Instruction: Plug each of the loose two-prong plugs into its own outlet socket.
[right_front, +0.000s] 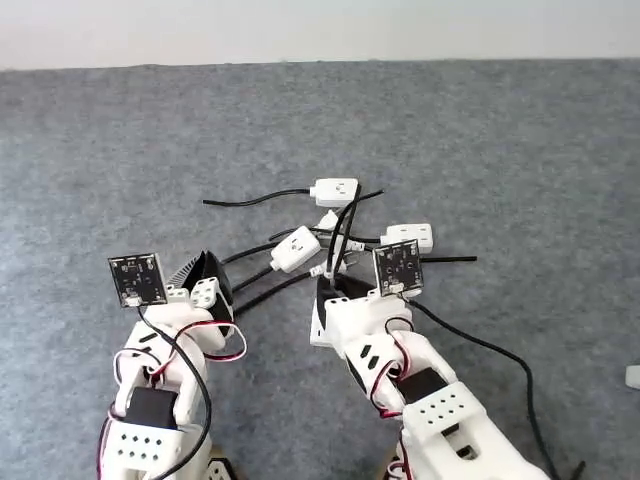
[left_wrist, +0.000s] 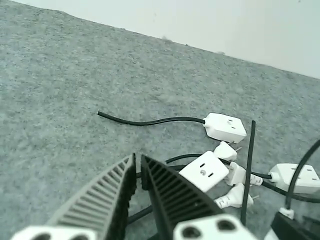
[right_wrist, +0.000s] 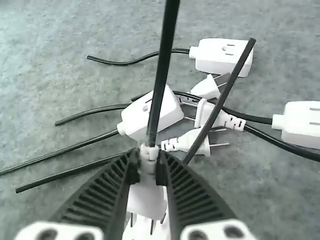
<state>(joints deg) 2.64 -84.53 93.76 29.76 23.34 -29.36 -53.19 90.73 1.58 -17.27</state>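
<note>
- On the grey surface (right_front: 520, 140), my right hand (right_wrist: 148, 156) pinches a white plug (right_wrist: 145, 200).
- Nearest socket (right_wrist: 150, 115) at 6 o'clock from it.
- My left hand (left_wrist: 138, 161) pressed together, empty.

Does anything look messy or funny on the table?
Yes. The black cords cross over each other in a heap, with three loose plugs lying among the white sockets, none plugged in. The right gripper pinches a fourth plug, and its cord sticks up out of the jaws.
</note>
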